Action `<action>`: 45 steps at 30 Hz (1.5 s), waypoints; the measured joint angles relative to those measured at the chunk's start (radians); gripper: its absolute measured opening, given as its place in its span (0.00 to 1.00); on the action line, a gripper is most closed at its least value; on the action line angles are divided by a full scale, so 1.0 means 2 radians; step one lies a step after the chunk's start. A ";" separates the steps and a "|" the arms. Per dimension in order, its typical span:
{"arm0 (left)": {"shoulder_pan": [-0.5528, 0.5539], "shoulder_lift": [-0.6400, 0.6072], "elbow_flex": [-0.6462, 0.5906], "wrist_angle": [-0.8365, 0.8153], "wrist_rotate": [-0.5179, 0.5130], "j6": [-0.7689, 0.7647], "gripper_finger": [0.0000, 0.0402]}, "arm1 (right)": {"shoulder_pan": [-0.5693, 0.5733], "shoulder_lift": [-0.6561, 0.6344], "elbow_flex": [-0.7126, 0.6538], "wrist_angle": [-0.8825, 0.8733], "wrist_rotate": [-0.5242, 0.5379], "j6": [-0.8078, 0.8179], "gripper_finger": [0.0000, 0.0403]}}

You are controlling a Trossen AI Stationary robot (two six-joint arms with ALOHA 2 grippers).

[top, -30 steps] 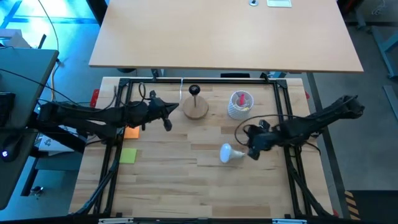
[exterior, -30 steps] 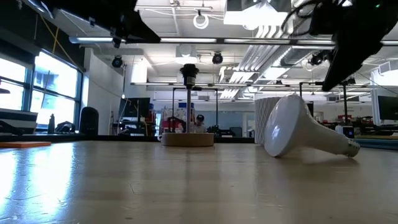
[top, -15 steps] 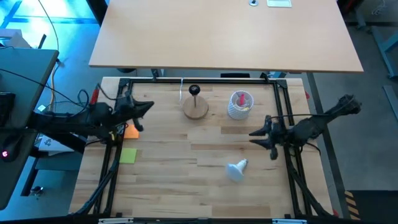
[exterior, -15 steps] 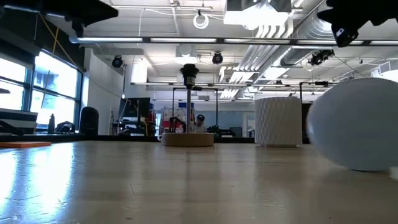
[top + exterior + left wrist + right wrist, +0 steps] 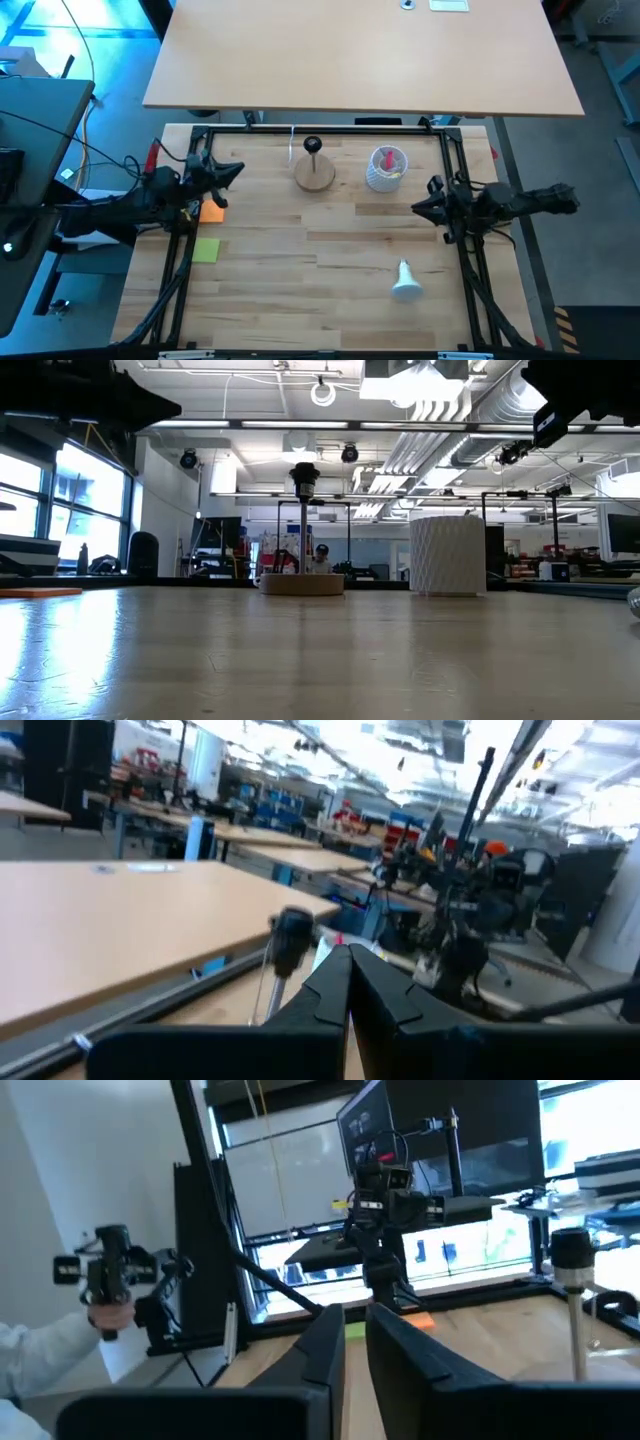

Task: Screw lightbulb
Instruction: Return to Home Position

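Lightbulb (image 5: 405, 283) lies loose on the table (image 5: 280, 260), at 5 o'clock from the empty lamp socket (image 5: 313, 147). We judge screwing still undone. Left gripper (image 5: 348, 970) at 9 o'clock, right gripper (image 5: 355, 1312) at 3 o'clock: both pinched together, empty.

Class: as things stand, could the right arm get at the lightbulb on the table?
Probably yes. The lightbulb lies on bare table, nearer the front edge than the right gripper, with nothing between them. The ribbed cup and the lamp stand farther back, out of the way.
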 joint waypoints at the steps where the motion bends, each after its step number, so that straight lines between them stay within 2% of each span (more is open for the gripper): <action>1: 0.008 0.005 -0.004 0.001 0.009 -0.002 0.00 | -0.006 -0.003 -0.007 0.005 -0.006 0.005 0.10; 7: 0.035 0.035 -0.051 0.064 0.065 -0.012 0.00 | -0.028 -0.005 -0.039 0.019 -0.009 0.013 0.06; 14: 0.057 0.056 -0.104 0.149 0.072 -0.008 0.00 | -0.043 -0.005 -0.071 0.061 -0.047 0.020 0.04; 16: 0.060 0.062 -0.112 0.148 0.079 -0.004 0.00 | -0.043 -0.005 -0.071 0.060 -0.047 0.016 0.04; 22: 0.062 0.086 -0.112 0.144 0.143 0.024 0.00 | -0.043 -0.005 -0.071 0.062 -0.049 -0.006 0.04; 27: 0.072 0.078 -0.112 0.139 0.183 0.038 0.00 | -0.043 -0.005 -0.071 0.060 -0.049 -0.004 0.04; 31: 0.070 0.039 -0.112 0.132 0.150 0.027 0.00 | -0.043 -0.005 -0.072 0.060 -0.049 0.004 0.04; 34: 0.050 -0.003 -0.112 0.083 0.120 0.005 0.00 | -0.043 -0.005 -0.072 0.060 -0.049 0.006 0.04; 39: -0.018 -0.063 -0.112 -0.028 0.028 0.001 0.00 | -0.043 -0.005 -0.072 0.060 -0.049 0.008 0.04; 42: -0.067 -0.084 -0.112 -0.034 -0.008 0.015 0.00 | -0.043 -0.005 -0.072 0.059 -0.049 0.005 0.04; 45: -0.103 -0.097 -0.112 -0.031 -0.040 0.062 0.00 | -0.043 -0.005 -0.072 0.055 -0.050 0.004 0.04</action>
